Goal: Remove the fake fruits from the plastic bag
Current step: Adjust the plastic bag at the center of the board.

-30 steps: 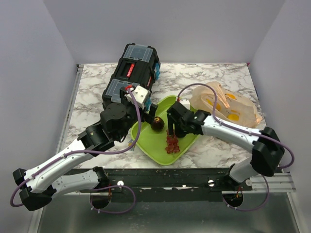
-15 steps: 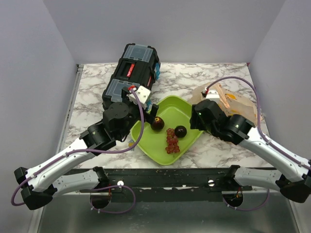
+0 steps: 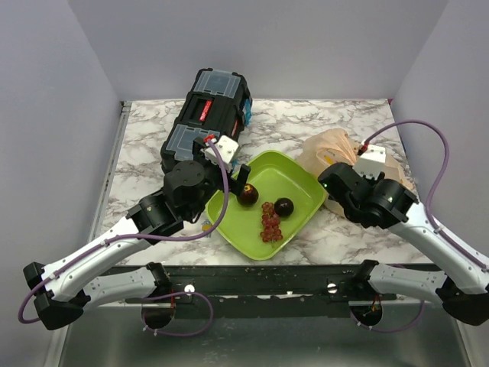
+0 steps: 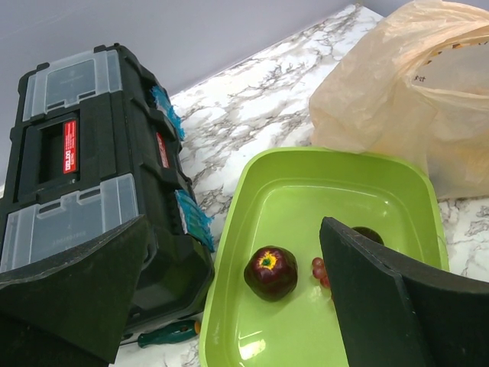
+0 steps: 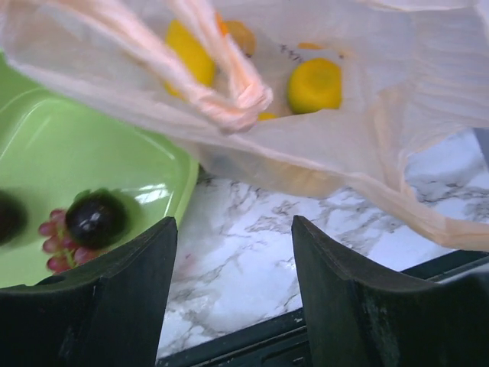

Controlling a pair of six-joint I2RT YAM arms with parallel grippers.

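Note:
The peach plastic bag (image 3: 336,149) lies at the back right, with yellow fruits (image 5: 315,84) and a small orange one (image 5: 241,34) showing through it. The bag also shows in the left wrist view (image 4: 412,115). Two dark maroon fruits (image 3: 247,194) (image 3: 283,206) and the red grape bunch (image 3: 270,222) lie in the lime-green tray (image 3: 294,170). My right gripper (image 3: 330,191) is open and empty over the marble between the tray and the bag (image 5: 234,229). My left gripper (image 3: 238,174) is open and empty over the tray's left rim, above a maroon fruit (image 4: 270,272).
A black toolbox (image 3: 206,122) stands at the back left, close behind my left gripper. A green-handled screwdriver (image 4: 164,334) lies on the marble between the toolbox and the tray. The table's front edge runs just below the tray.
My right gripper has left a second maroon fruit in the tray and drawn back to the right, toward the bag. The left arm has barely moved.

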